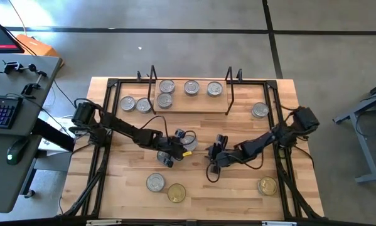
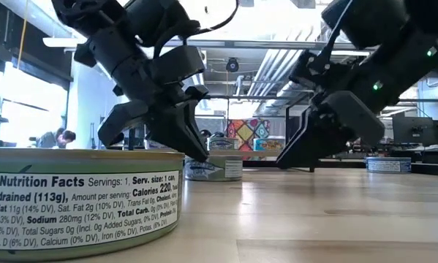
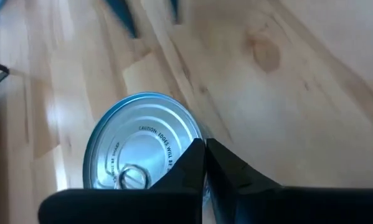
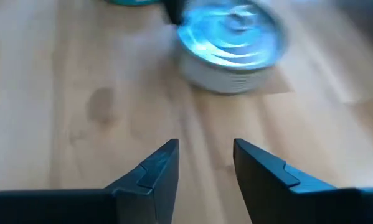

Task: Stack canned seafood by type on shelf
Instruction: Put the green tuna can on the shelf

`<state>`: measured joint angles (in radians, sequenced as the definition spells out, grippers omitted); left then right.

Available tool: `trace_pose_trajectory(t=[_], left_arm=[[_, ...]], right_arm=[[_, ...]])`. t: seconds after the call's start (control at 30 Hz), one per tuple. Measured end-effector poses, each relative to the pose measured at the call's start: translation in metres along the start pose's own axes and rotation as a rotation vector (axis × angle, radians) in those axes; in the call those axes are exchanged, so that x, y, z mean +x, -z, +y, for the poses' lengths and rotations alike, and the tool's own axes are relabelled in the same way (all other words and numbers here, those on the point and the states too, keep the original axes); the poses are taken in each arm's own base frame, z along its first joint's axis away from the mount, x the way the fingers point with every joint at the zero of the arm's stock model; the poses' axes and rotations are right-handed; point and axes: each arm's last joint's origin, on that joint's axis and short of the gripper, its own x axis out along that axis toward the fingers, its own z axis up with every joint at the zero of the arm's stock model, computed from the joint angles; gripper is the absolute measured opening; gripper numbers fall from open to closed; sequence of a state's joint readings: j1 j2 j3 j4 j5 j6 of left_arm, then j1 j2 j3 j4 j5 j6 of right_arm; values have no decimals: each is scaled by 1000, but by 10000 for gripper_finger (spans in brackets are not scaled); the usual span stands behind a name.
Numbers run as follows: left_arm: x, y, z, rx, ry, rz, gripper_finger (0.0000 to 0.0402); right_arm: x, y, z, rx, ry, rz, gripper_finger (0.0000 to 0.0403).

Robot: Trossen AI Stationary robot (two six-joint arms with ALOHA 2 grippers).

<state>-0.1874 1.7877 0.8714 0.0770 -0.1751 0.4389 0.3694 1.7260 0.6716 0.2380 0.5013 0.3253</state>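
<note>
Looking down on the table (image 1: 238, 188) in the high view, we find both arms reaching toward its middle. The left gripper (image 1: 182, 141) sits low over a silver-lidded tin (image 1: 189, 142) at the table's centre. In the left wrist view its two dark fingers (image 3: 192, 171) meet tip to tip, pressed together with nothing between them, directly above the tin's lid (image 3: 139, 146); they are not clamped on the tin.

The right gripper (image 1: 214, 150) hangs just beside, on the right side of that same tin. In the right wrist view its fingers (image 4: 158, 168) stand apart over bare wood, holding nothing, with the tin (image 4: 228, 46) ahead of them.

The shelf (image 1: 191, 103) lies along the far edge of the table, between black wire frames. We count four silver tins on its board, among them three (image 1: 167, 86) at the back. Two more silver tins (image 1: 135, 104) rest on the table just outside its left frame, and one (image 1: 260, 110) well outside its right frame.

Near the front edge we see one silver tin (image 1: 155, 182) touching or nearly touching a gold-lidded tin (image 1: 176, 193). A second gold tin (image 1: 267, 185) lies at the front right.
</note>
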Motion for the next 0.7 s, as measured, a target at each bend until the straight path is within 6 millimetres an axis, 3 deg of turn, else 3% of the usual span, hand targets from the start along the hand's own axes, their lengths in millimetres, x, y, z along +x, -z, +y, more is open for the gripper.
trace_pose_trajectory(t=[0.13,0.37,0.57,0.7], left_arm=[[-3,-15,4,24,-34,5,1],[-8,-33,15,62,-152,10,0],[-12,-43,25,114,-280,46,0],[-12,-39,44,115,-349,88,0]], right_arm=[[-13,-3,0,0,49,-13,144],[-16,0,6,-8,103,-35,144],[-16,-2,5,42,133,-63,144],[-17,-4,4,105,172,-102,144]])
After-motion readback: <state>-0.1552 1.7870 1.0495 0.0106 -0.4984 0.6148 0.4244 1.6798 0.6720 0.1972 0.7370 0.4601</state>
